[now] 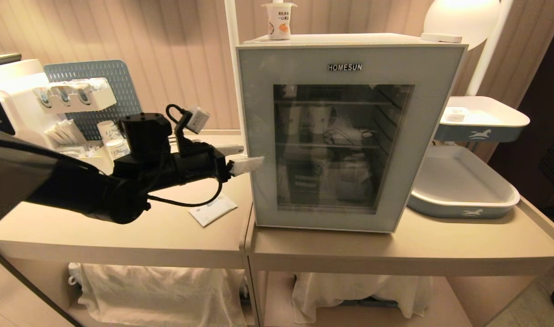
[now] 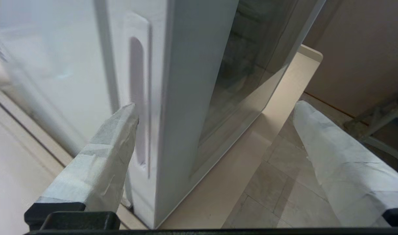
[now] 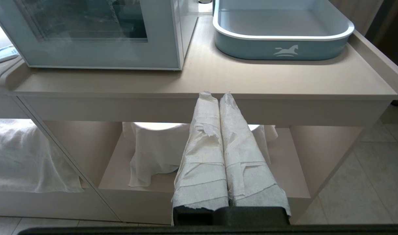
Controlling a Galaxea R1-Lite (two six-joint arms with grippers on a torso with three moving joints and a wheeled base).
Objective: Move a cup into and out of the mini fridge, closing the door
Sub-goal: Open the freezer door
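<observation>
Our left gripper (image 1: 248, 164) reaches level toward the handle-side edge of the mini fridge (image 1: 349, 45), its paper-wrapped fingers (image 2: 101, 163) spread wide and holding nothing. In the left wrist view one finger lies against the recessed handle groove (image 2: 138, 98) on the fridge's white side wall, while the other stands out past the front of the door (image 1: 345, 136), well apart from the glass. We see the door shut flush against the cabinet.

Up above our gripper, on the fridge's top, stands the cup (image 1: 279, 20), upright near the back. Just below and behind the gripper a small white packet (image 1: 212, 210) lies flat on the beige counter (image 1: 122, 236). Farther back beside the arm sit paper cups (image 1: 108, 131), a perforated blue board (image 1: 99, 77) and a white dispenser (image 1: 4, 113), crowding that side. Beyond the fridge, two blue-and-white trays (image 1: 463, 200) fill the counter's far end.

Open counter runs along the fridge's front down to the table edge. Our right gripper (image 3: 218, 98) hangs low before the counter's front edge, fingers pressed together, empty.
</observation>
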